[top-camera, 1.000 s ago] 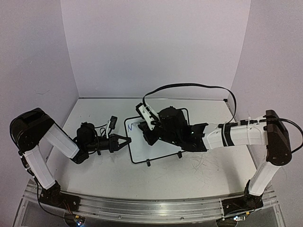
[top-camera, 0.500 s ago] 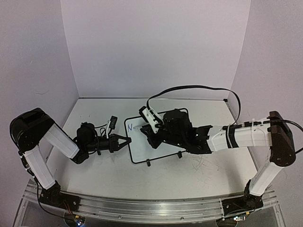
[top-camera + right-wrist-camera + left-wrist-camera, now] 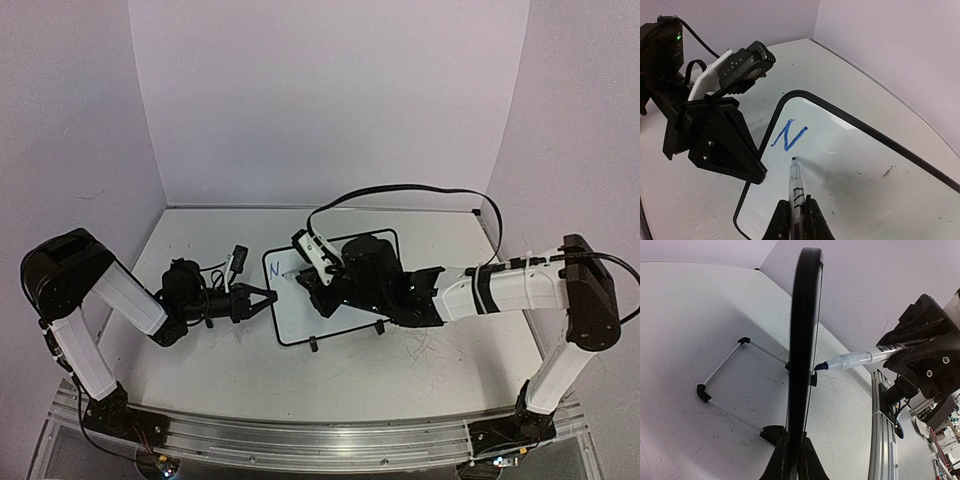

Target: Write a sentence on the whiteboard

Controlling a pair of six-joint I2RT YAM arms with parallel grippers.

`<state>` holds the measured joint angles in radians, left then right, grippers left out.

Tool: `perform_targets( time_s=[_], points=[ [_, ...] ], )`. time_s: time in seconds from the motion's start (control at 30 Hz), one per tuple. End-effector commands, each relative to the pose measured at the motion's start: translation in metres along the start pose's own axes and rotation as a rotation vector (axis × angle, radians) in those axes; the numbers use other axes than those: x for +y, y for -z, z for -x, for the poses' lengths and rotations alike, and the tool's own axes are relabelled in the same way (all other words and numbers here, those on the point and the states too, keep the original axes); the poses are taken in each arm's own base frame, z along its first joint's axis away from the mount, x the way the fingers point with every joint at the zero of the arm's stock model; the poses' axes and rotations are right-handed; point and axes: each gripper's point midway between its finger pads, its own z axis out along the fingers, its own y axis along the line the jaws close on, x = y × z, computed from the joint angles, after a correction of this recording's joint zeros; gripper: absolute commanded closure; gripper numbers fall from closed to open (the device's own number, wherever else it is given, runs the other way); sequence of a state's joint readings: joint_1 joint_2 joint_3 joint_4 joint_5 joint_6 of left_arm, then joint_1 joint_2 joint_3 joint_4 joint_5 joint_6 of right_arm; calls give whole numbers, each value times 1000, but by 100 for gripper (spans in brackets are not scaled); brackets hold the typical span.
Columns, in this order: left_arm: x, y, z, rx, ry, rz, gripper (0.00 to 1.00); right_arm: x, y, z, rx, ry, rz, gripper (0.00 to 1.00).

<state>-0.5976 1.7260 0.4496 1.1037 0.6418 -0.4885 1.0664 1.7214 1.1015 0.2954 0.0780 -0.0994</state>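
The whiteboard (image 3: pixel 300 318) stands propped on the table with its black frame. My left gripper (image 3: pixel 268 297) is shut on its left edge; the left wrist view shows the whiteboard (image 3: pixel 802 340) edge-on between the left gripper (image 3: pixel 792 462) jaws. My right gripper (image 3: pixel 795 220) is shut on a clear marker (image 3: pixel 796 185). The marker's tip rests on the whiteboard (image 3: pixel 865 170) just below a blue letter N (image 3: pixel 789 135), the only part of the sentence that shows. The marker (image 3: pixel 855 360) meets the board's face. The right gripper (image 3: pixel 305 280) hangs over the board's upper left.
The wire stand (image 3: pixel 725 385) with black feet props the board from behind. Purple walls enclose the white table (image 3: pixel 420 360) on three sides. A black cable (image 3: pixel 400 188) loops above the right arm. A metal rail (image 3: pixel 300 440) runs along the near edge.
The right wrist has shifted slightly over the board, bringing the marker just below the N. The left arm and the board have not moved.
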Motion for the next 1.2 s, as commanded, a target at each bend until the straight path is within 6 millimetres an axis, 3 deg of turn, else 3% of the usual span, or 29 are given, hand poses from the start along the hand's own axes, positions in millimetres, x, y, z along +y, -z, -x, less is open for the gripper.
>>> perform_targets(
  time_s=[0.0, 0.73, 1.17],
  points=[
    [3, 2, -3, 15, 26, 28, 100, -5, 1, 30, -79, -30, -18, 100],
    [2, 4, -4, 16, 25, 30, 100, -7, -4, 28, -76, -40, -33, 100],
    [2, 4, -4, 17, 24, 31, 100, -19, 0, 18, -53, -57, -89, 100]
  ],
)
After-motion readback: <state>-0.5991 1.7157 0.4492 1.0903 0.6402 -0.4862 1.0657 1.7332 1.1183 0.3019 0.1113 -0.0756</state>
